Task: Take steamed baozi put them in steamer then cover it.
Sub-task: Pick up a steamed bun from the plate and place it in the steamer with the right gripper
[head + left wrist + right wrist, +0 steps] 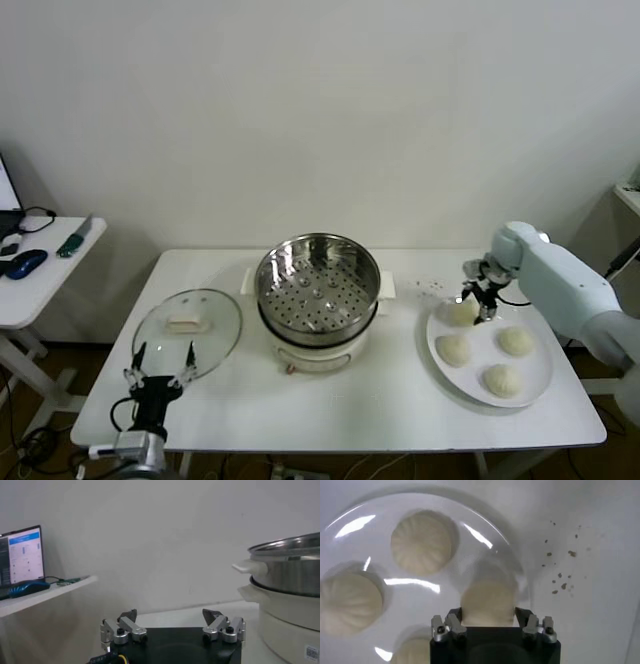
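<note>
Steel and glass share the white counter (330, 410): one steamer (318, 285) stands at its middle, empty, its perforated bottom bare, and one glass cover (187, 331) lies flat beside it on the robot's left, handle up. On the right sits one white plate (540, 385) carrying four baozi, all still out of the steamer. Brown crumbs (559, 575) dot the counter just beyond the plate's rim.

At the plate's far left edge, the right claw (478, 305) reaches down over the baozi (487, 602) nearest the steamer. Its fingers (454, 617) stand open on both sides of that bun, not gripping it, while the bun sits on the plate. The other three baozi (422, 542) lie apart from it, untouched.

Near the counter's front left corner, just in front of the cover, the left claw (160, 365) hovers with its fingers (125, 625) spread wide apart, holding nothing.

On the far left, a side desk (40, 275) carries a mouse (25, 263).
</note>
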Controlling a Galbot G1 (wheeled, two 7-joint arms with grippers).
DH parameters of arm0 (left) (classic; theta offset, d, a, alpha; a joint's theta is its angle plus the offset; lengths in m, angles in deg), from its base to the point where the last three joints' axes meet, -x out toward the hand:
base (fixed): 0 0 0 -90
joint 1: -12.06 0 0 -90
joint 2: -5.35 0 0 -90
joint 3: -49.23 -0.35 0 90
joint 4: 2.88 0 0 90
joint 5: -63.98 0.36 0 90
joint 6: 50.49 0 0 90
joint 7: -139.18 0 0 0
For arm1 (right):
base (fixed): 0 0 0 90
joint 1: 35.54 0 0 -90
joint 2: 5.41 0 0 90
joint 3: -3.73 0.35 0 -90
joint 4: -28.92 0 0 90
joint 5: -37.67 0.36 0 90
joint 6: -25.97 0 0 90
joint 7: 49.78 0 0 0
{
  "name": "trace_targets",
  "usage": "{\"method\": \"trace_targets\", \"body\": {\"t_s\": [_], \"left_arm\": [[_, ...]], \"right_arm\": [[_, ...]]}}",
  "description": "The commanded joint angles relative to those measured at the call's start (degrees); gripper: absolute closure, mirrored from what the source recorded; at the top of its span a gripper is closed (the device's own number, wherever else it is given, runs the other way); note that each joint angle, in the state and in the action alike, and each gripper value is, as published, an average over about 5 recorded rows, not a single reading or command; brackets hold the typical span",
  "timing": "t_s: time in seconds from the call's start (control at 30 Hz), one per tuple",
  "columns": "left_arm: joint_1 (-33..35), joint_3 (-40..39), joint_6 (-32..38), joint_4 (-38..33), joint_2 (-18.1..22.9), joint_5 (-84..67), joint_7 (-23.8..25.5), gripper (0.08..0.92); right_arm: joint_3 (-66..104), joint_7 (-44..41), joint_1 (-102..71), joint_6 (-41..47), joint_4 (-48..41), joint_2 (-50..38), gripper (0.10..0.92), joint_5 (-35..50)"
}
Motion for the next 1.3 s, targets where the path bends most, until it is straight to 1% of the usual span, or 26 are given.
{"method": "trace_targets", "body": {"t_s": [0.03,0.2,0.4,0.7,0.97,1.07,1.23,1.3], "left_arm": [[0.17,0.04,-0.01,-0.13,-0.17,-0.03,0.0,0.177],[0.49,0.01,-0.12,-0.48,-0.17,-0.03,0.05,0.177],[1.25,-0.17,-0.46,-0.63,-0.32,0.12,0.41,0.177],[1.24,-0.47,-0.53,-0.48,-0.22,0.36,0.37,0.177],[2.08,-0.49,-0.5,-0.83,-0.69,-0.15,0.41,0.177],[2.6,-0.38,-0.47,-1.24,-1.21,-0.71,0.51,0.177],[3.2,-0.28,-0.44,-1.9,-1.84,-1.2,0.52,0.177],[3.32,-0.28,-0.44,-2.06,-2.01,-1.31,0.52,0.177]], "right_arm": [[-11.01,-1.0,11.95,-6.34,7.39,-1.06,0.33,2.76],[-19.71,-1.2,23.45,-13.12,9.27,2.18,0.324,5.26],[-24.69,-0.39,31.25,-20.16,9.94,9.33,0.319,6.49],[-24.14,2.33,32.48,-26.8,12.4,20.29,0.315,2.65],[-25.1,3.17,28.28,-28.06,8.62,28.55,0.311,3.75],[-24.86,3.67,25.9,-28.55,8.46,30.21,0.31,1.86],[-22.68,5.27,21.57,-30.93,7.83,32.0,0.305,-6.69],[-22.46,5.73,20.32,-31.23,7.69,32.41,0.305,-8.83]]}}
